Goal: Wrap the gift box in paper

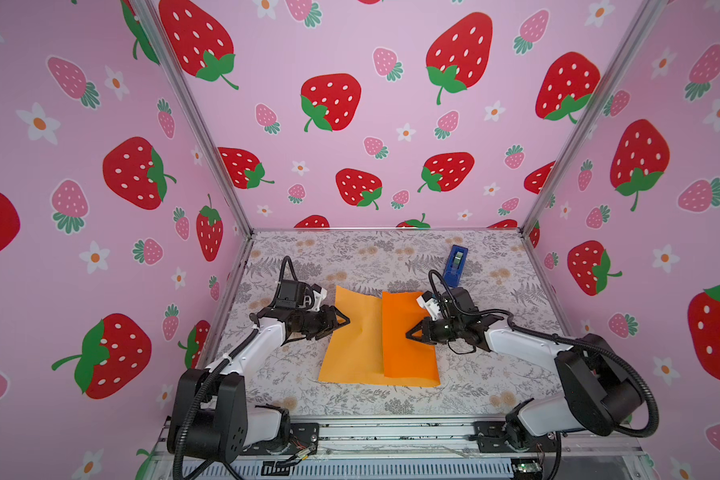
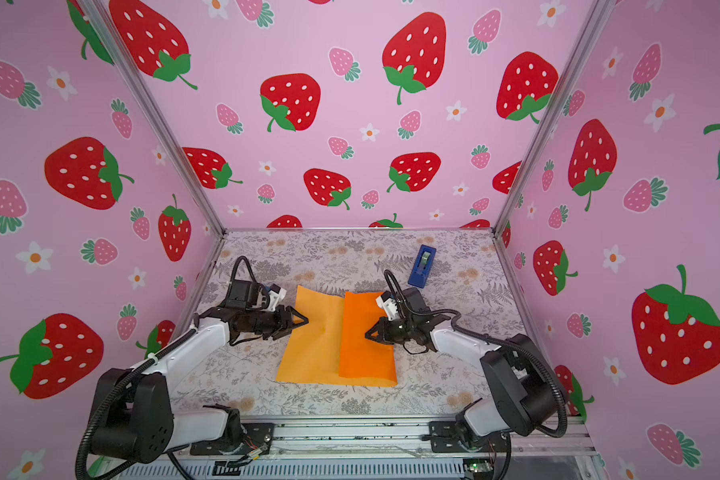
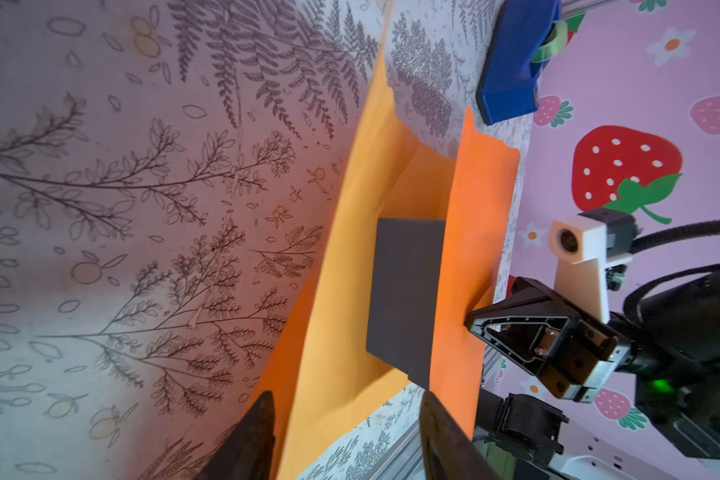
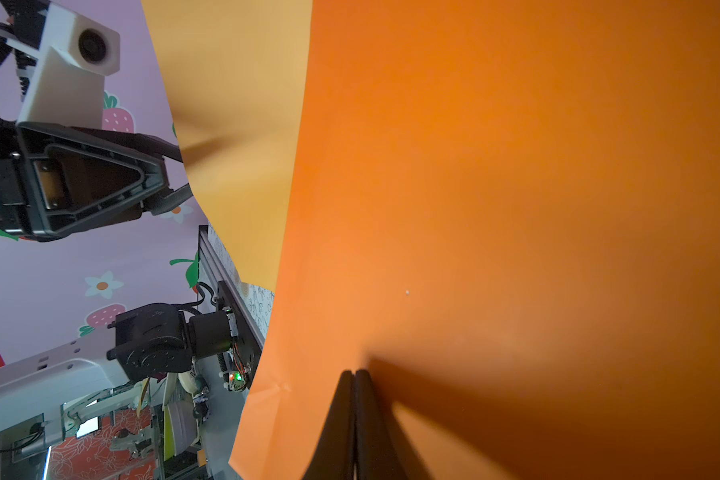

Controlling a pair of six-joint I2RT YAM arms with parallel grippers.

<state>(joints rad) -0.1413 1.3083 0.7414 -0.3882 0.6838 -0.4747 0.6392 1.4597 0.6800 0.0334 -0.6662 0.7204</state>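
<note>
Pinning paper (image 1: 350, 353) on box (image 3: 404, 299) from 3 o'clock with tight-closed right gripper (image 1: 408, 333); straddling 9 o'clock edge with half-spread left gripper (image 1: 347, 320), likely for folding.

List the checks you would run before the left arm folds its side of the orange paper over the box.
1. Right flap of the paper lies over the gift box: ok.
2. Flap held down by the shut right gripper: ok.
3. Paper's left edge sits between the open jaws of the left gripper: ok, not gripped yet.
4. Box centred under the sheet: cannot tell, mostly covered.
5. The tape dispenser stands clear of the fold: ok.
</note>
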